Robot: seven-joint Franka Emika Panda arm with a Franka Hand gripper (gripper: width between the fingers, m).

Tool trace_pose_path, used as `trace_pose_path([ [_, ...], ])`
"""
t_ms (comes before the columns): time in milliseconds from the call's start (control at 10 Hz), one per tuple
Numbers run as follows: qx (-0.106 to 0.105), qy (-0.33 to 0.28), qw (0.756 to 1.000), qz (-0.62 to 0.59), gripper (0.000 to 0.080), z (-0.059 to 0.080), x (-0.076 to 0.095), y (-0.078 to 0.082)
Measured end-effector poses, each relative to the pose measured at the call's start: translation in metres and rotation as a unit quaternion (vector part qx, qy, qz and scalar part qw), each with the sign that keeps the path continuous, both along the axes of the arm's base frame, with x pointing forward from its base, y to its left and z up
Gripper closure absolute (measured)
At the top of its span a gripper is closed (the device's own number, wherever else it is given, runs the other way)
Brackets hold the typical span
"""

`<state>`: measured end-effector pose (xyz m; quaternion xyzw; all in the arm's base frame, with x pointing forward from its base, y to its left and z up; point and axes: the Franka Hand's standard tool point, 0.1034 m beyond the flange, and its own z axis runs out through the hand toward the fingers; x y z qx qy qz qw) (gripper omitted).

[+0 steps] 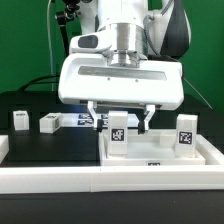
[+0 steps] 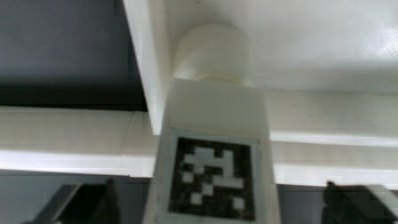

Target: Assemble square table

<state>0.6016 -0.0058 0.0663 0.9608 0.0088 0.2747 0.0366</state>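
Your arm came straight down from above in the exterior view, its broad white hand tilted but facing the camera. The gripper (image 1: pixel 122 121) hung low over the near corner of the square tabletop (image 1: pixel 160 163), on the exterior view's left. Its fingers (image 2: pixel 93 204) were spread, one on either side of a leg (image 1: pixel 118 130), with a sliver of gap showing on both sides (the wrist view made this plainest), so nothing was pinched. That leg stood upright at the slab's corner, its tag facing the camera. Whether it was seated in the slab, you could not have told from these views. In the wrist view its rounded end pointed away from the camera, lying across a white band of the tabletop's rim.

A second leg (image 1: pixel 186 131) stood upright at the slab's near corner on the exterior view's right. Two more legs (image 1: pixel 20 120) (image 1: pixel 48 123) stood apart from the slab on the black table (image 1: pixel 40 148), off to the exterior view's left. The marker board (image 1: pixel 78 120) lay flat between them and the hand. A long white rail (image 1: pixel 50 179) bordered the table's near edge, touching the slab's front. Behind everything was a green backdrop (image 1: pixel 20 40).
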Motion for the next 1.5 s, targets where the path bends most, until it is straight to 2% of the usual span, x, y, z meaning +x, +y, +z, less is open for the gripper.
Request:
trace_pose_path([
  [100,0.0,0.0,1.0,0.0,0.0164,0.0,0.0,0.0],
  [300,0.001,0.005,1.0,-0.002,0.0152,0.002,0.0,-0.003],
  [800,0.011,0.014,1.0,-0.008,0.015,0.026,0.006,-0.01],
  [1000,0.014,0.027,1.0,-0.006,0.015,0.023,0.005,-0.007],
  [1100,0.02,0.046,0.999,-0.005,0.015,0.019,0.003,-0.005],
  [1200,0.034,0.097,0.995,-0.003,0.015,0.014,0.001,-0.001],
  [1500,0.059,0.191,0.98,-0.001,0.015,0.01,0.003,-0.002],
])
